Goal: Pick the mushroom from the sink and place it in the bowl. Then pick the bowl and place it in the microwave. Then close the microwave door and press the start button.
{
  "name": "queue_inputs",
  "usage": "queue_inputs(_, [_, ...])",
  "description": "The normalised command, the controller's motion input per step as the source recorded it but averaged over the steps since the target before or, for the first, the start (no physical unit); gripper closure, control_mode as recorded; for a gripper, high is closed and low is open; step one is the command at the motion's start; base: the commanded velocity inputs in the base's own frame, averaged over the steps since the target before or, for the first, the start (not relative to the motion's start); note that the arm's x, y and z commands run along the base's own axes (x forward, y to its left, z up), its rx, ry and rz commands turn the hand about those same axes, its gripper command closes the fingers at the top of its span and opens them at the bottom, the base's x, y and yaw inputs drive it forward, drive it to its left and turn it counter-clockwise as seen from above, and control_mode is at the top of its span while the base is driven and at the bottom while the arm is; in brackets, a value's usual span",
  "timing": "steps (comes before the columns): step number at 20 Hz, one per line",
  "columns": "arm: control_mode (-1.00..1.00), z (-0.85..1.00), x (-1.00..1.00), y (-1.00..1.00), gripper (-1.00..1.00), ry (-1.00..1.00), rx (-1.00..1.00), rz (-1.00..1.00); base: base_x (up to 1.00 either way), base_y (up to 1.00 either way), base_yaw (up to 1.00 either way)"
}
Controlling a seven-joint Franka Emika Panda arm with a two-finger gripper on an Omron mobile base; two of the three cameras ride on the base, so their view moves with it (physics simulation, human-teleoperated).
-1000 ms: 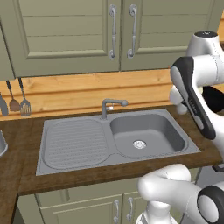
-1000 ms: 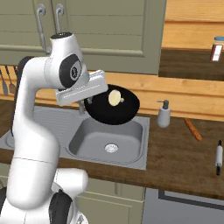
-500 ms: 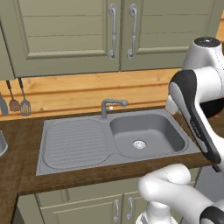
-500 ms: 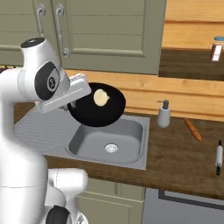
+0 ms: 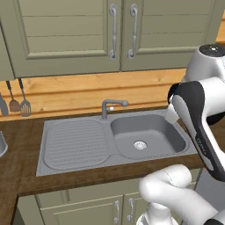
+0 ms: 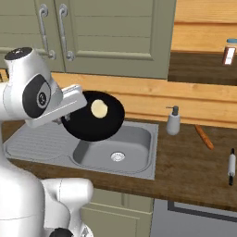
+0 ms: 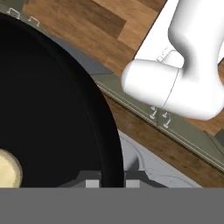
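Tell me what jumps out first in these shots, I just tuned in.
The black bowl held in the air above the sink, its rim pinched in the gripper, with the pale mushroom lying inside it. Next, the big white arm at the left of the right base view, and the soap dispenser on the counter right of the basin.

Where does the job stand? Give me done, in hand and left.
Done: the mushroom lies in the black bowl, and the sink basin holds nothing.
In hand: the gripper is clamped on the bowl's rim, carrying it tilted above the sink.
Left: placing the bowl in the microwave, closing its door and pressing start.
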Motion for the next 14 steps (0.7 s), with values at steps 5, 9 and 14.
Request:
queue_inputs(5, [1.00, 0.00, 0.00, 0.00, 1.00, 0.00, 0.00, 0.00, -1.00, -0.02, -0.04])
queue_inputs(9, [1.00, 0.00, 0.00, 0.00, 1.00, 0.00, 0.00, 0.00, -0.73, -0.16, -0.35])
queue_inputs(14, [1.00, 0.00, 0.00, 0.00, 1.00, 0.00, 0.00, 0.00, -0.19, -0.23, -0.51])
